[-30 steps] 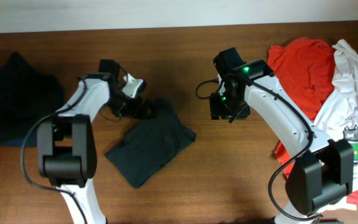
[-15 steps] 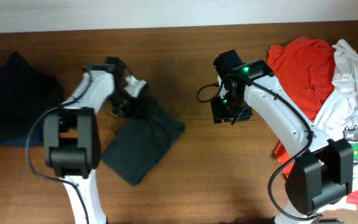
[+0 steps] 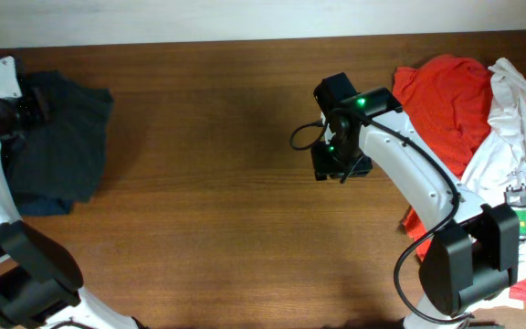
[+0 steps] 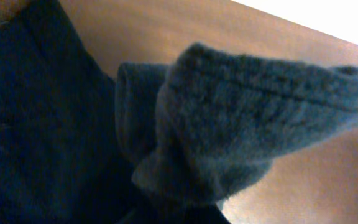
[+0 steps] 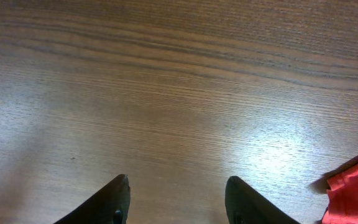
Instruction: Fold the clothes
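Note:
A folded dark T-shirt [image 3: 67,137] hangs bunched from my left gripper [image 3: 27,108] at the table's far left; the gripper is shut on the shirt's edge. In the left wrist view the grey-black cloth [image 4: 241,124] fills the middle and right and hides the fingers. It hangs over a navy garment [image 3: 39,196] lying beneath [image 4: 30,124]. My right gripper [image 3: 341,163] hovers open over bare wood mid-table; its two dark fingertips [image 5: 114,199] stand apart with nothing between them. A red T-shirt [image 3: 436,91] and a white one [image 3: 523,128] lie heaped at the right.
The brown wooden table [image 3: 217,183] stretches between the two arms. A corner of red cloth [image 5: 353,193] shows at the lower right of the right wrist view. The heap at the right reaches the table's right edge.
My left arm has swung from the table's middle to the far left, carrying the folded dark T-shirt over the navy garment. The right arm has stayed in place.

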`<state>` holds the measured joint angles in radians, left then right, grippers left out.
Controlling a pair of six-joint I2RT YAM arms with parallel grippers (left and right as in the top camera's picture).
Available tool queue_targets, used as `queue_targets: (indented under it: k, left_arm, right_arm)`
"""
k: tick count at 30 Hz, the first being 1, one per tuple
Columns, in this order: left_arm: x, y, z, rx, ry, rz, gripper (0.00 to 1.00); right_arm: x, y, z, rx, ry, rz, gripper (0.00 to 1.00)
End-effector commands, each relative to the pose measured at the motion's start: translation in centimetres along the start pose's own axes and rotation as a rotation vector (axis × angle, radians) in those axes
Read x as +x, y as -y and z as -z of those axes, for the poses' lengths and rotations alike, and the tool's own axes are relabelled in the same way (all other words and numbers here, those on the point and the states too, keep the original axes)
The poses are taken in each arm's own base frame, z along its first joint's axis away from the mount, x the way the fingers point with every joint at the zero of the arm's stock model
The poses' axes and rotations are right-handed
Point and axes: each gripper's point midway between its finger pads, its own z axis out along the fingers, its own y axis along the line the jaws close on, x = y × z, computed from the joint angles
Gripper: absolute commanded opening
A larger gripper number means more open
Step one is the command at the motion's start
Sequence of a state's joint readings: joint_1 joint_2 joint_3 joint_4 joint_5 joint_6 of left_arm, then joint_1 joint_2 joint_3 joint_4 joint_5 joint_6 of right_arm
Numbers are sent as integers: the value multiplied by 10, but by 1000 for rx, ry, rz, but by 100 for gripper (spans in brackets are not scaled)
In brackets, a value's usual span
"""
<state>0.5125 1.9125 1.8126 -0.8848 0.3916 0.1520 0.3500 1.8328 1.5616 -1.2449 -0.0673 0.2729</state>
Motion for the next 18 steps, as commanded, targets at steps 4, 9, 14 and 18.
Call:
queue_targets:
  k: [4,9,14,18]
  left_arm:
    - [-46,-39,37,-154,192,-5,4]
    - [-43,-85,31,-266,197,42,4]
    - [-33,-142,8,-315,205,125,65]
    - [-51,-152,31,-304,292,193,99]
  right_arm:
    - [-4,5,4,19,20,-2,53]
    - [-4,5,4,19,20,-2,53]
    - [-3,4,4,12,17,-2,53]
    - [0,4,4,12,5,-3,53]
